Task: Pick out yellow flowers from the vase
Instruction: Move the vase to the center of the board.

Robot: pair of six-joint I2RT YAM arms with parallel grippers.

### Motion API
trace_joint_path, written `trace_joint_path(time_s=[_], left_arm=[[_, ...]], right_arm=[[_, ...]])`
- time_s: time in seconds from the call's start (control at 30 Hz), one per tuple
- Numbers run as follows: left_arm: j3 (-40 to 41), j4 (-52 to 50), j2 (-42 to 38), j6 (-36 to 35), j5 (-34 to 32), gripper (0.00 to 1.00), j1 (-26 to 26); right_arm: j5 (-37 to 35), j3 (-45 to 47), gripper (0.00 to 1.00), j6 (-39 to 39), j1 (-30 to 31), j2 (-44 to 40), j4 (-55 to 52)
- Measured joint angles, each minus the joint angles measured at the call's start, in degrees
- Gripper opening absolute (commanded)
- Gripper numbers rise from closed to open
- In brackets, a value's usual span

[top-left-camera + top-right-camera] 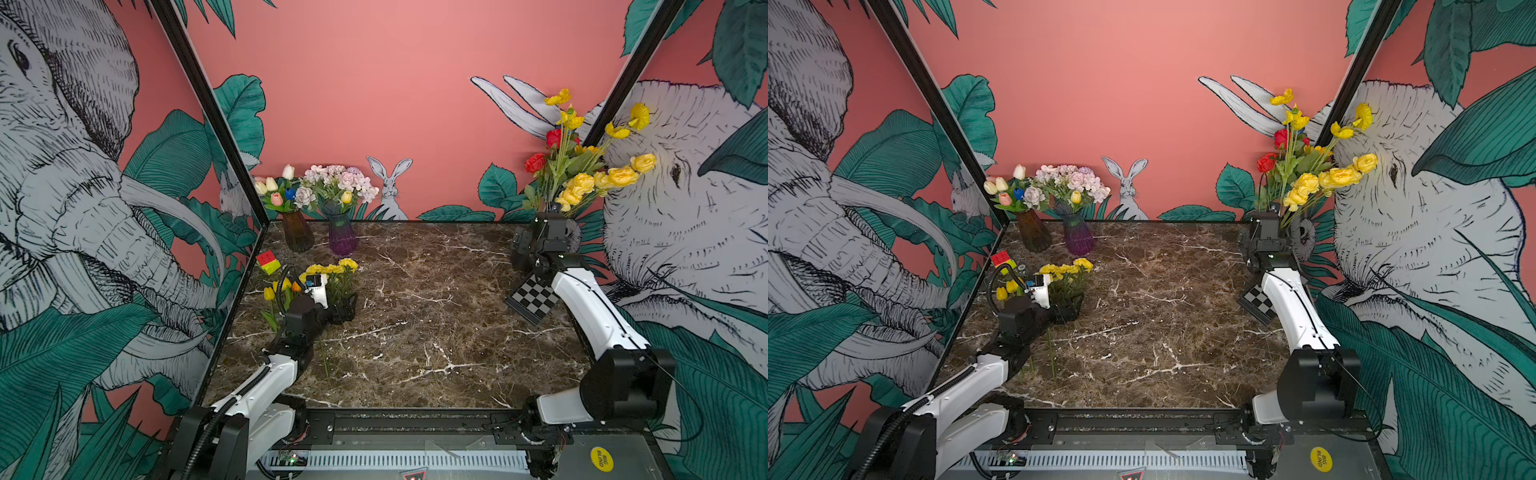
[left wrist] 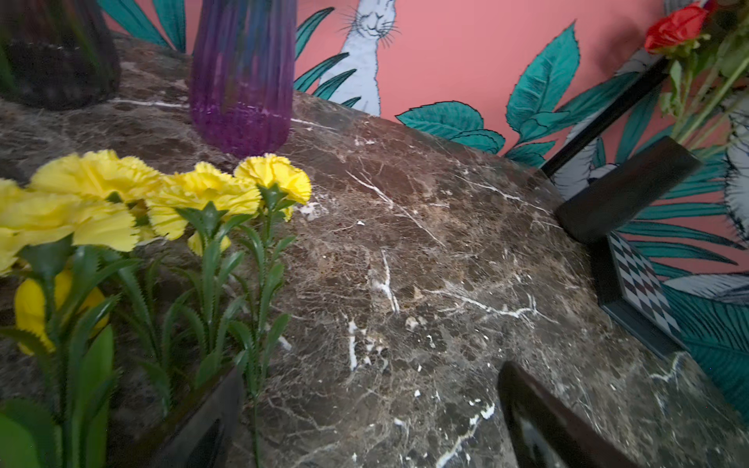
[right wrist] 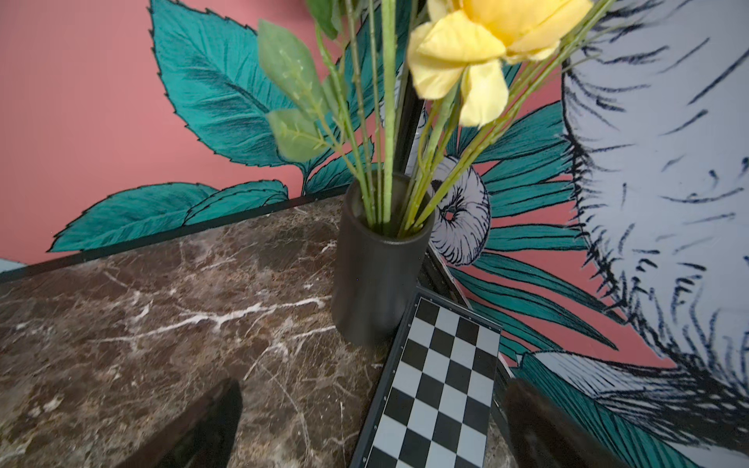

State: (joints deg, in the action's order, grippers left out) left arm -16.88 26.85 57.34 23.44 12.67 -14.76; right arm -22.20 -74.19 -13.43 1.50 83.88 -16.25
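Observation:
A black vase (image 3: 377, 279) stands at the table's back right corner and holds yellow flowers (image 1: 582, 185) mixed with red roses (image 1: 536, 162). My right gripper (image 1: 544, 228) hovers just in front of this vase, open and empty (image 3: 371, 425), with a yellow bloom (image 3: 486, 36) above it. More yellow flowers (image 1: 332, 269) lie on the marble at the left, frilly carnations (image 2: 202, 190) and tulips (image 1: 282, 286). My left gripper (image 1: 345, 309) is low beside their stems, open with only bare marble between its fingers (image 2: 373, 421). A yellow tulip (image 1: 346, 196) sits in the purple vase (image 1: 342, 237).
A brown vase (image 1: 297, 236) with white, pink and blue tulips stands next to the purple vase at the back left. A colour cube (image 1: 268, 262) lies by the left wall. A checkered board (image 1: 534, 297) lies at the right edge, under my right arm.

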Motion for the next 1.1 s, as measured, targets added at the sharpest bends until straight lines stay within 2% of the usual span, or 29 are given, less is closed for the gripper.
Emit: trace_joint_path(time_s=[0.47, 1.1], left_arm=[[1.20, 2.51, -4.15, -2.40, -0.26, 0.99, -0.59], [1.20, 3.13, -3.04, -3.19, -1.20, 0.99, -0.61]], right_arm=[[4.87, -11.32, 0.94, -1.90, -5.70, 15.72, -2.75], [5.97, -22.80, 0.91, -1.55, -8.20, 27.17, -5.31]])
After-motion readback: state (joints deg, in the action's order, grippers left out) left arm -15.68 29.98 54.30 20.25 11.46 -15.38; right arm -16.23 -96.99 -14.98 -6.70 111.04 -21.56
